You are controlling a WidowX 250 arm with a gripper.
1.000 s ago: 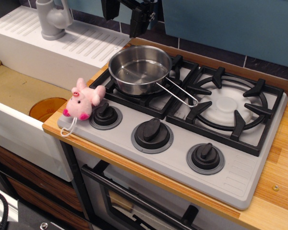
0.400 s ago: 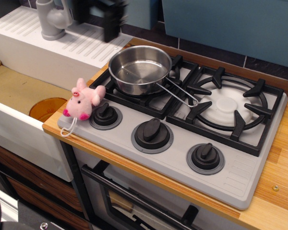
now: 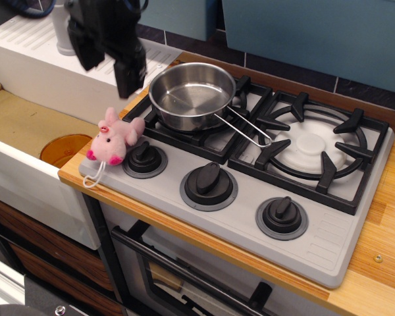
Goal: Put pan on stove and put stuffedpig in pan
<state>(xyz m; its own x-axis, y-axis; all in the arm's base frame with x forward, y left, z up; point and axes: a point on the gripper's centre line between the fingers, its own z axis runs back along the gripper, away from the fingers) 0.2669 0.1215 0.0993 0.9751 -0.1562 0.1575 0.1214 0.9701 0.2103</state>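
Your gripper [image 3: 105, 62] hangs open and empty above the pig [image 3: 113, 137], which sits left of the pan [image 3: 191, 94] on the stove [image 3: 329, 243]; soft and light, pinch its plush body.

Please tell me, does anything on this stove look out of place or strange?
Yes. The stuffedpig lies tilted on the stove's front-left corner, against the leftmost knob, not in the pan. The pan sits empty on the left burner. Nothing is spilled or damaged.

Wooden countertop [image 3: 388, 217], white sink [image 3: 26, 168] — blue wall [image 3: 303, 29]
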